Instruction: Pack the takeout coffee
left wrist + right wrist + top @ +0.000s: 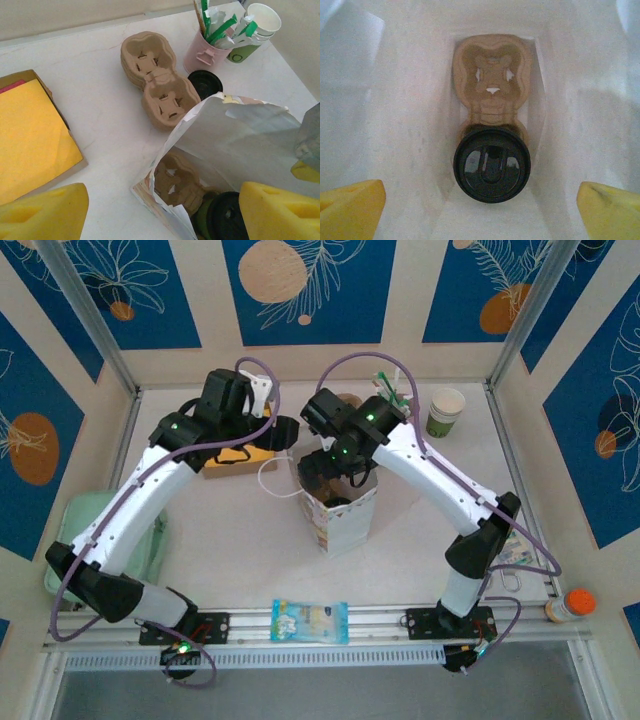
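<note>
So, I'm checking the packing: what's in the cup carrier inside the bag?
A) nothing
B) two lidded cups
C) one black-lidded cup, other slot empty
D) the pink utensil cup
C: the right wrist view looks down into the bag and shows one black-lidded cup in the carrier, whose other slot is empty.

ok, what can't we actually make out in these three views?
- Right wrist view: the lidded cup's black lid hides its body, so how deep it sits in the carrier is unknown.
- Top view: the right arm covers most of the bag's inside.
- Left wrist view: one finger of the left gripper and the bottom edge cut off the same cup.
</note>
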Robot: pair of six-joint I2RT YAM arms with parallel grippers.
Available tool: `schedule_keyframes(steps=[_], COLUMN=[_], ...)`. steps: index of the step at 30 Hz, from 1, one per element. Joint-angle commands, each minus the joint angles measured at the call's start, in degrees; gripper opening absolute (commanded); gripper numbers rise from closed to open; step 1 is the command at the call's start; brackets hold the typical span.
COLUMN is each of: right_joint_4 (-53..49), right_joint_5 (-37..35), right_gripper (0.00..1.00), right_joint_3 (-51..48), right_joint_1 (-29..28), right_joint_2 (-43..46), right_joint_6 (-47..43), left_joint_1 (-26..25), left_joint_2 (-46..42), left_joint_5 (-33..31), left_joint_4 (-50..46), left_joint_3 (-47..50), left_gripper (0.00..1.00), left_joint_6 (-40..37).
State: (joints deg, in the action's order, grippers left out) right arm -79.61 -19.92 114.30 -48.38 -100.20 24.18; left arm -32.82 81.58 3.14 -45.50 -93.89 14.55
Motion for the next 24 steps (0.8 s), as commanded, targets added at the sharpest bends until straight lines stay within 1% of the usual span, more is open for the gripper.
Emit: schedule_keyframes(steps=[1, 9, 14, 16, 19, 24], right_joint_4=[-1.86, -2.03, -1.25, -0.59, 1.40, 3.60], right_joint_5=[0.99, 0.07, -2.68, -2.77, -0.93, 2.58], right_gripper=[0.99, 0.99, 0.99, 0.99, 0.99, 0.99], right_joint_3=[2.70, 5.58, 4.02, 2.15, -2.57, -10.77], right_joint_1=[-0.33, 0.85, 3.41, 5.73, 10.30, 19.55], right_joint_2=[2.85, 6.01, 10.12, 12.55, 16.52, 22.17], right_joint_6=[-1.10, -1.94, -1.95, -1.60, -1.09, 0.24], left_joint_1=[-0.49, -0.43, -0.09, 0.51, 1.84, 7.92], left_joint_2=[-2.41, -4.88, -8.69, -10.40, -12.80, -19.03], left_joint_5=[0.67, 0.24, -2.52, -3.13, -3.32, -0.35], left_joint_4=[0.23, 1.09, 3.92, 4.54, 4.96, 8.14], left_joint_3=[0.72, 2.06, 6.54, 8.48, 11.28, 19.52], left_gripper=[0.79, 0.81, 0.81, 0.81, 0.80, 0.78], left_joint_6=[0.50, 1.10, 2.36, 3.23, 4.68, 9.76])
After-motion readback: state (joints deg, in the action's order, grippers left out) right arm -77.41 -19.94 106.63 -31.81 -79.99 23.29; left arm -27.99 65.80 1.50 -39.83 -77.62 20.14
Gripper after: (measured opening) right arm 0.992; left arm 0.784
